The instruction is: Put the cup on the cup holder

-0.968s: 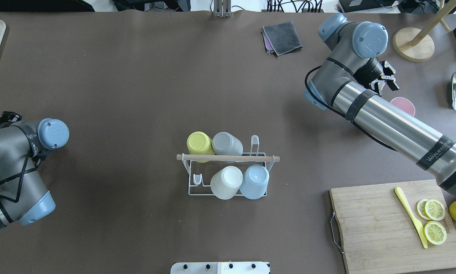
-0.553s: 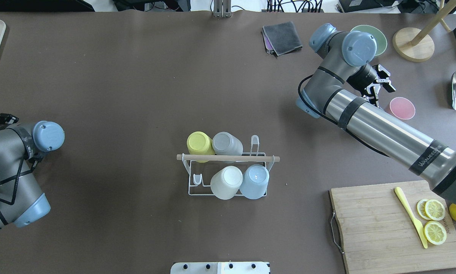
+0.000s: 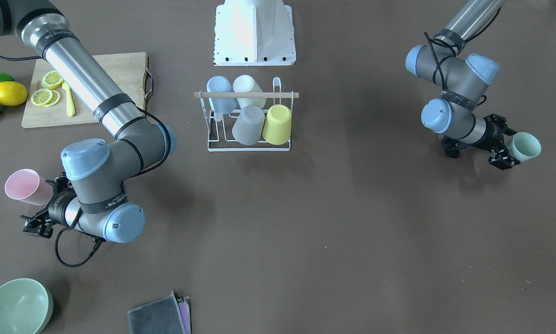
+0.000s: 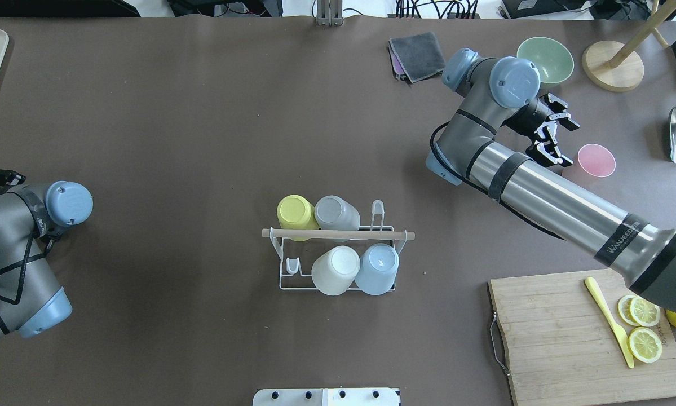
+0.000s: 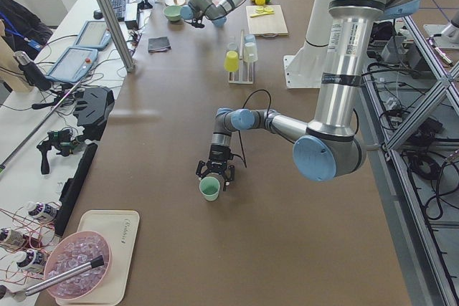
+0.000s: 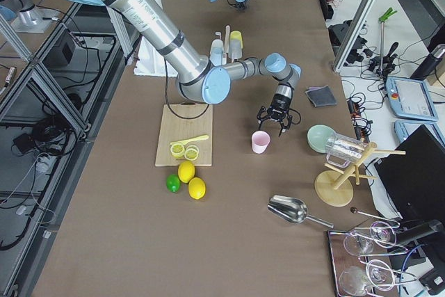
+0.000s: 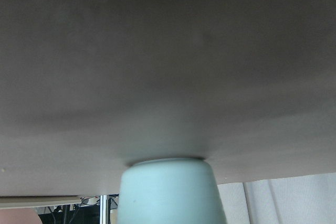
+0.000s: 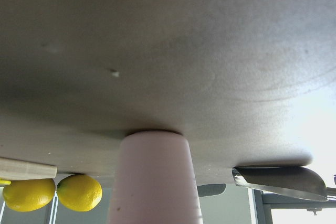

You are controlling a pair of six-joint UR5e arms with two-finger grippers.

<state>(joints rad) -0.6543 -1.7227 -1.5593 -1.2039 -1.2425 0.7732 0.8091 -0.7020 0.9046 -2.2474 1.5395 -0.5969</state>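
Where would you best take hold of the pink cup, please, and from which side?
Grip the pink cup by its wall at mid-height, coming level from where the open right hand is. It stands upright, mouth up, widening toward the rim, so a grip across the wall should hold, and it could then be turned over for the rack.

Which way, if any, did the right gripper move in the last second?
Hardly at all. In the overhead view the right wrist has shifted left, away from the round wooden base, but the fingers are about where they were; the green bowl and pink cup now show more.
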